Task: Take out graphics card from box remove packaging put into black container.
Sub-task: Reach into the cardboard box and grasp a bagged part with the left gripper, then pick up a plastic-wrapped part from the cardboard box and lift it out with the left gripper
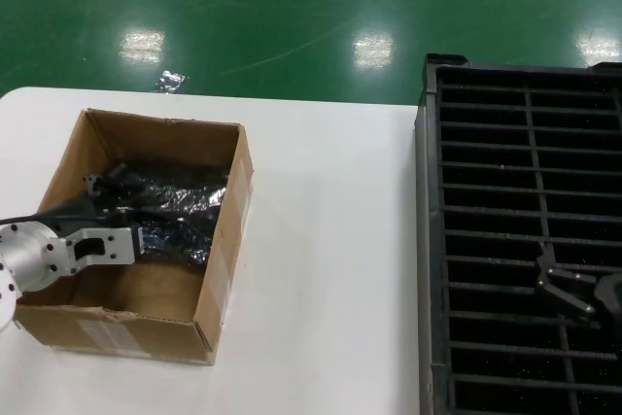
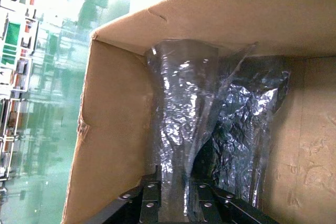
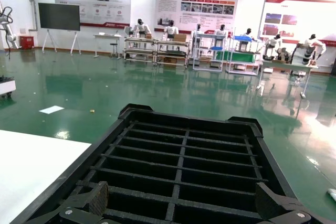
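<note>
Graphics card itself not visible; only crinkled silver-grey packaging (image 1: 180,203) shows, lying inside the box (image 1: 219,250) across its far half, and whether a board sits inside it cannot be told. Box is open-topped brown cardboard, standing on the left part of the white worktop (image 1: 321,269), with bare cardboard floor showing at its near end. Left claw (image 1: 102,185) is reached down into the box from the near-left side; in the left wrist view its two fingers (image 2: 149,203) are closing on a raised fold of the packaging (image 2: 184,129), which stands up between them while the rest of the bag lies crumpled against the box wall (image 2: 110,145). Black container (image 1: 525,240), ribbed into long narrow slots, sits at the right edge of the worktop, well apart from the box. Right claw (image 1: 573,293) hangs over the near-right part of the container, fingers spread apart with nothing between them; the right wrist view shows both fingertips (image 3: 100,198) wide apart above the container's slots (image 3: 184,166). Green floor (image 1: 292,7) beyond the worktop.
</note>
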Available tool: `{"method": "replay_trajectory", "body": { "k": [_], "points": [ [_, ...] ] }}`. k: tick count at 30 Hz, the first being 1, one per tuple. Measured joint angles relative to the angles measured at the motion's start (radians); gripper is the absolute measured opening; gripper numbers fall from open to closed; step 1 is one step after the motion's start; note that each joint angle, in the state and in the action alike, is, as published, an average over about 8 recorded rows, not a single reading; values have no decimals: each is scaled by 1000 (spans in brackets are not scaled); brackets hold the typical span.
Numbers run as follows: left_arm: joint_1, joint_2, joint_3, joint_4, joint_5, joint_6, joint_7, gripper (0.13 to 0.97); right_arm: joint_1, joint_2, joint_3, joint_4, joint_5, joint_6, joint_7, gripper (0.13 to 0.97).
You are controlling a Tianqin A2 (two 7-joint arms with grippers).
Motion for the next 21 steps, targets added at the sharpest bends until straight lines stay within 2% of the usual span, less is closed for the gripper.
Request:
{"method": "replay_trajectory", "body": {
  "k": [3,14,21],
  "points": [
    [3,-1,-2,-11,9,3,-6,258,0,0,0,0,0,0,0,966],
    [21,-7,-14,-54,48,17,-35,162,0,0,0,0,0,0,0,966],
    [56,-19,-58,-139,111,17,-79,139,0,0,0,0,0,0,0,966]
  ]
}}
